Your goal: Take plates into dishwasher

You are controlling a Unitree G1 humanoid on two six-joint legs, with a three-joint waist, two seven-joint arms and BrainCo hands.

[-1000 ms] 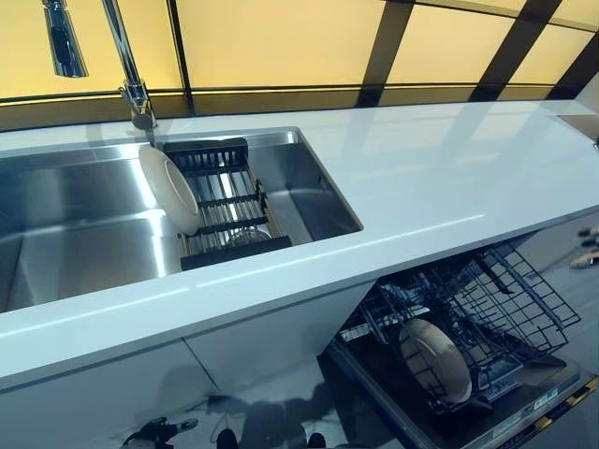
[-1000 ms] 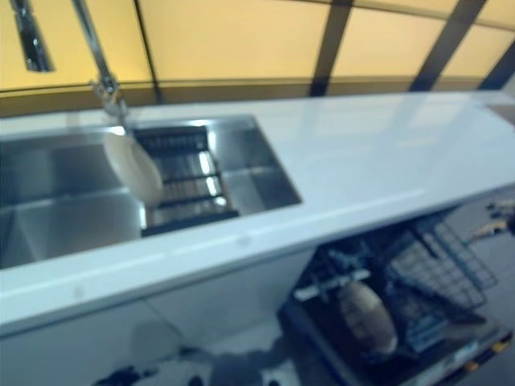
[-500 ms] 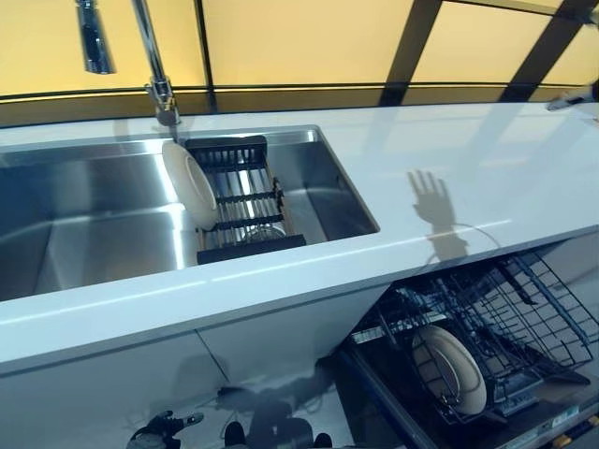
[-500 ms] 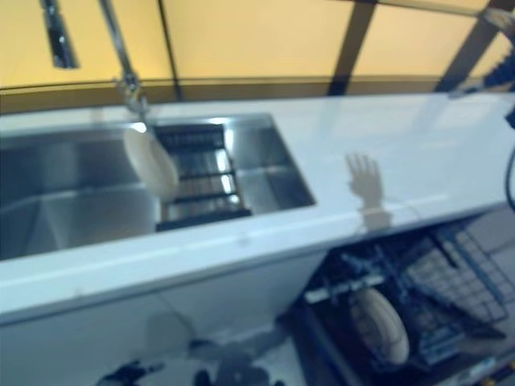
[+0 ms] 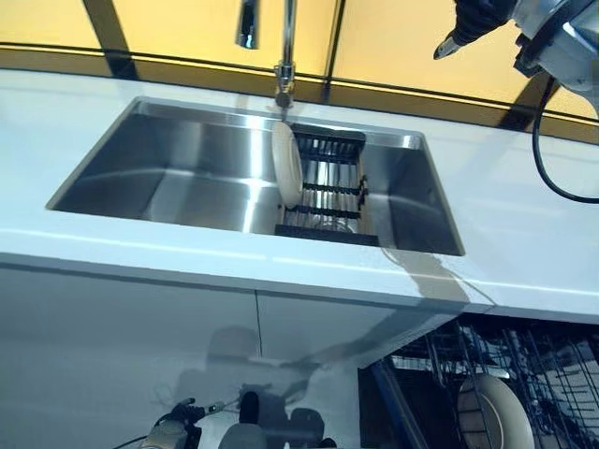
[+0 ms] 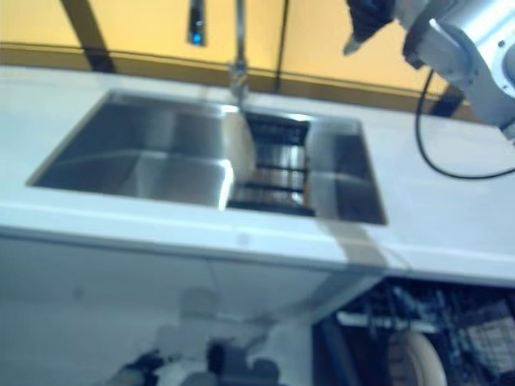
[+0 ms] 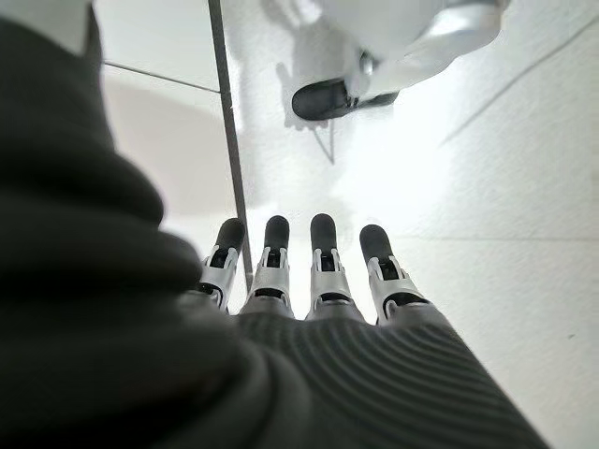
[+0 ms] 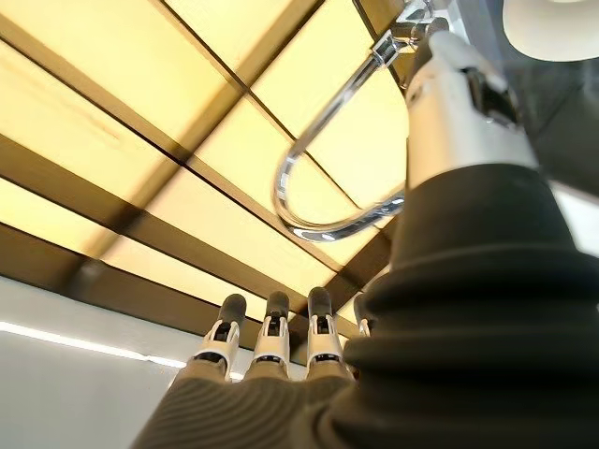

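Observation:
A white plate (image 5: 285, 164) stands on edge at the left end of a black rack (image 5: 329, 190) inside the steel sink (image 5: 178, 173). A second white plate (image 5: 493, 412) stands in the wire basket of the open dishwasher (image 5: 552, 369) at the lower right. My right hand (image 5: 475, 17) hangs high above the back of the counter, to the right of the faucet, open and holding nothing; its wrist view shows straight fingers (image 8: 271, 341). My left hand (image 7: 323, 271) hangs low by the floor with straight fingers, open and holding nothing.
A tall chrome faucet (image 5: 285, 51) rises just behind the rack. The white counter (image 5: 533, 248) runs past the sink to the right, above the dishwasher. White cabinet fronts (image 5: 140, 327) lie below the sink. A yellow panelled wall backs the counter.
The camera has swung left, so the sink sits mid-view. My right arm has risen from beside the dishwasher to high over the back of the counter. The plates have not moved.

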